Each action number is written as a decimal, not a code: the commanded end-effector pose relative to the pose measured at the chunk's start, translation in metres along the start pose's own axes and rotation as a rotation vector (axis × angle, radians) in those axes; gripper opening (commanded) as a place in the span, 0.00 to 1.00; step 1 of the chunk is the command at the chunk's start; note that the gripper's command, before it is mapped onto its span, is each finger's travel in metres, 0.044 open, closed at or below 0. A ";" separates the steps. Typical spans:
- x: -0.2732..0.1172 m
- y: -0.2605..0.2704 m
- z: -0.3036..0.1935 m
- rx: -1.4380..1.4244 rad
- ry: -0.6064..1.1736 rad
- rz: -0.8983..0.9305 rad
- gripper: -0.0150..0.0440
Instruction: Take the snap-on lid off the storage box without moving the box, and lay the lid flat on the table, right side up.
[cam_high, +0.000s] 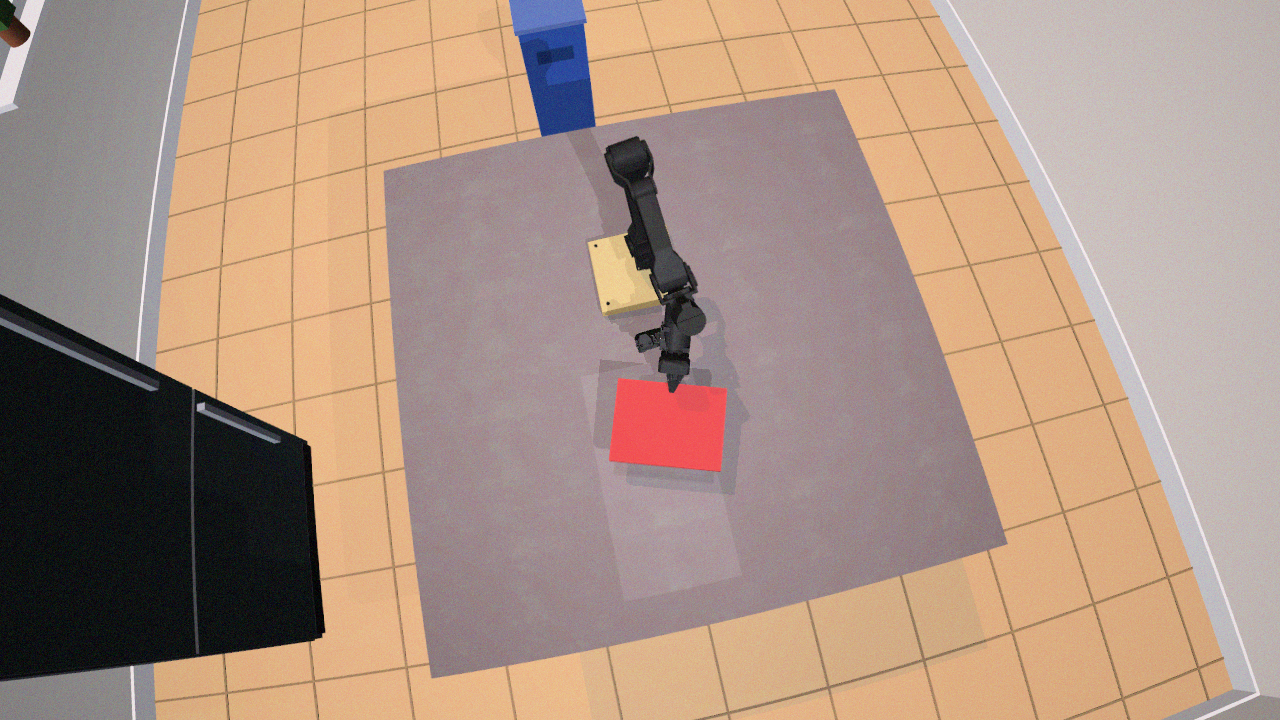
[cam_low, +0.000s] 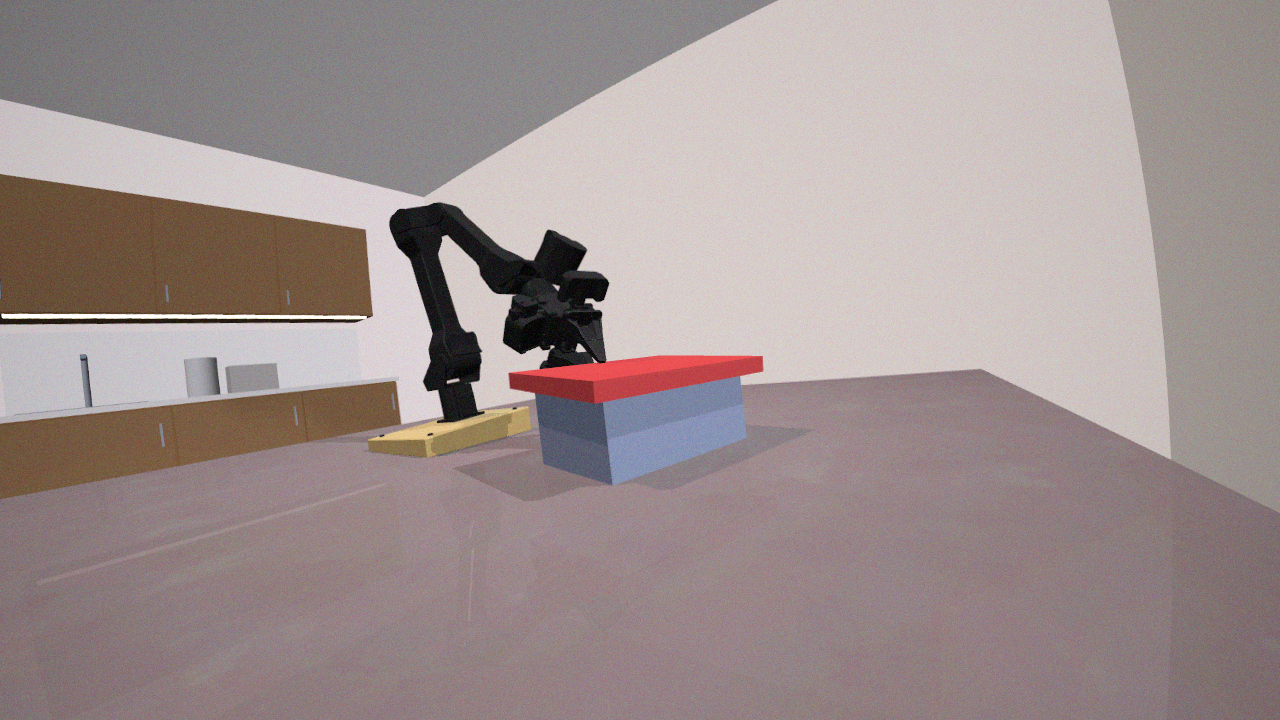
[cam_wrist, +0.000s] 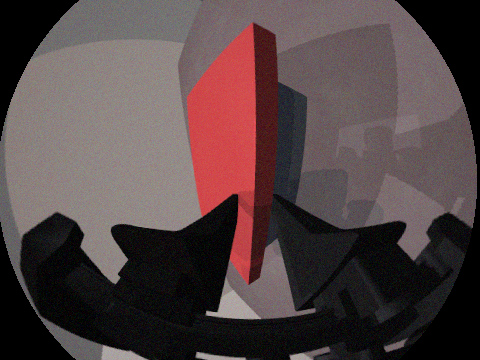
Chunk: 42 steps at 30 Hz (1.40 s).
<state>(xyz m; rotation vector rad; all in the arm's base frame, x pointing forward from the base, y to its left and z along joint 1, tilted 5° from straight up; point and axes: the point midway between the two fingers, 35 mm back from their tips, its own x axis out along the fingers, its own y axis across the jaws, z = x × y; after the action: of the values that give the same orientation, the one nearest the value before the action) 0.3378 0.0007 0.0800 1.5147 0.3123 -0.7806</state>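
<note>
The red lid (cam_high: 668, 428) (cam_low: 675, 371) (cam_wrist: 227, 135) lies slightly tilted on top of the blue storage box (cam_low: 675, 429) (cam_wrist: 291, 135), overhanging its sides. The box stands on the table (cam_high: 501, 501) (cam_low: 805, 573). My gripper (cam_high: 672, 388) (cam_wrist: 254, 199) is shut on the lid's edge on the side toward the arm's base, one finger above the lid and one below. In the exterior view one finger shows behind the lid's far edge and the lower fingertip is hidden. In the top view the lid hides the box.
The arm's yellow base plate (cam_high: 622, 277) (cam_low: 429, 438) lies on the table behind the gripper. A blue cabinet (cam_high: 559, 80) stands beyond the table's far edge. A black cabinet (cam_high: 107, 501) stands off to the left.
</note>
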 end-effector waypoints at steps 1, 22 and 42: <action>-0.001 0.001 0.000 0.002 -0.002 0.000 0.25; -0.002 0.003 0.000 0.000 -0.001 0.001 0.25; 0.000 0.004 0.000 0.000 -0.001 0.001 0.25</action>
<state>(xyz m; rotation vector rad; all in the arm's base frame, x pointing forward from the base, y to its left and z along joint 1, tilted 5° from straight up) 0.3395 0.0005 0.0834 1.5149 0.3088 -0.7823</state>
